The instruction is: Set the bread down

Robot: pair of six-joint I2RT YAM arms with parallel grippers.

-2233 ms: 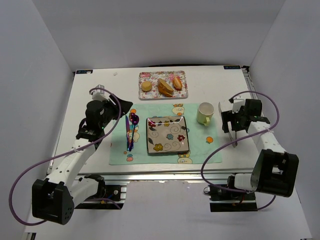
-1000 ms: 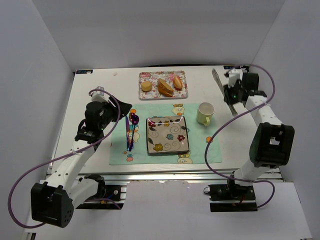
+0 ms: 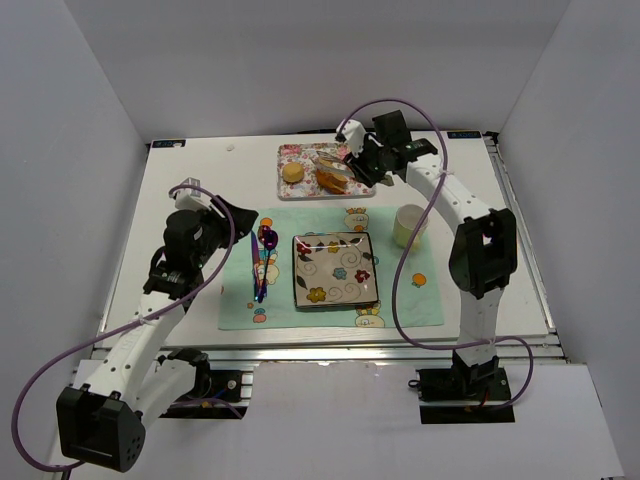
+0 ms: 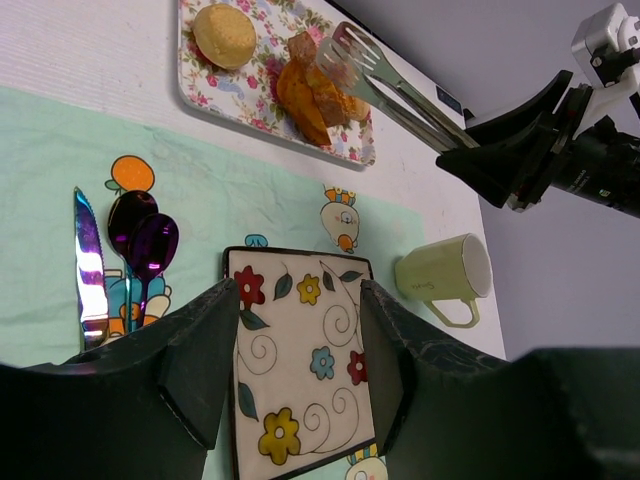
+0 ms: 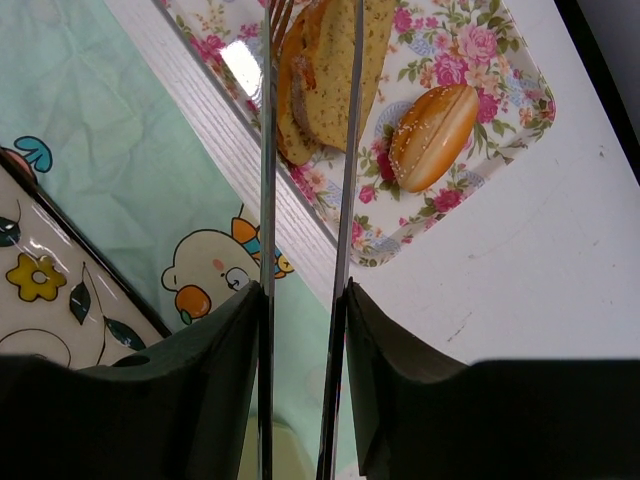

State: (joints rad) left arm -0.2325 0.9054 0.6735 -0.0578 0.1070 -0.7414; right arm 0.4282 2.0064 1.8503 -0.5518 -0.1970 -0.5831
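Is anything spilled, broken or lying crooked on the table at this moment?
Nothing stands out. The bread slices lean on each other on the floral tray, between the tongs that the right gripper holds. The mug stands upright, and nothing is spilled.

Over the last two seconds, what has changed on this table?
The right gripper, holding metal tongs throughout, swung from the table's right edge leftward and away over the floral rectangular tray. The tong tips now reach the golden-brown toasted bread slices, which have not moved. Nothing was let go. The left gripper, square flowered plate and pale green mug stayed put.
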